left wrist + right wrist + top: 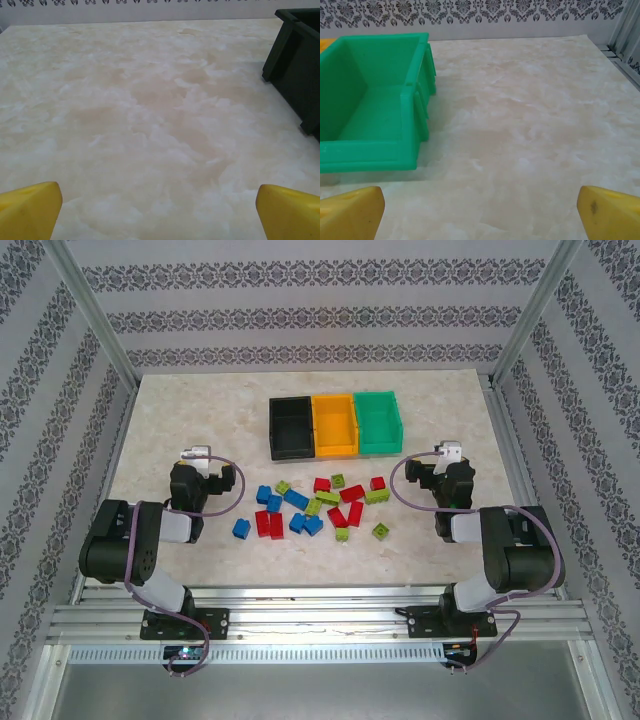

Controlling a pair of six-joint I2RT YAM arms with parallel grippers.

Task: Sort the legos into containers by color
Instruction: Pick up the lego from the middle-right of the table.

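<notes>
Flanking posture: the left gripper (160, 215) and the right gripper (480, 215) hang low over the table (160, 420). They sit nearer than the orange bin (335, 430) and well out to its left and right, which leaves the middle free for either arm to reach in.
Jaws: both are spread wide and hold nothing. The yellow fingers (30, 210) show at the lower corners of each wrist view with bare marble between them, a stance that looks ready to straddle a brick.
Legos (320, 505): about twenty red, blue and lime bricks lie loose and mixed in a band just nearer than the orange bin, spilling past both its sides. No gripper touches them.
Colour spread: blue leans to the orange bin's left, and most red and lime lie in front of it and to its right, so the left arm probably suits the blues.
Crowding: several bricks touch, so wide jaws may nudge neighbours.
Black bin (292, 435): it stands against the orange bin's left wall, open-topped and empty.
Green bin (380, 422): it stands against the orange bin's right wall and is also empty. It is likely meant for lime, and the pairing for red and blue is not settled.
Row logic: the three bins stand side by side facing the pile, which keeps every drop short.
Progress: nothing is sorted, and the first pick lies ahead.
</notes>
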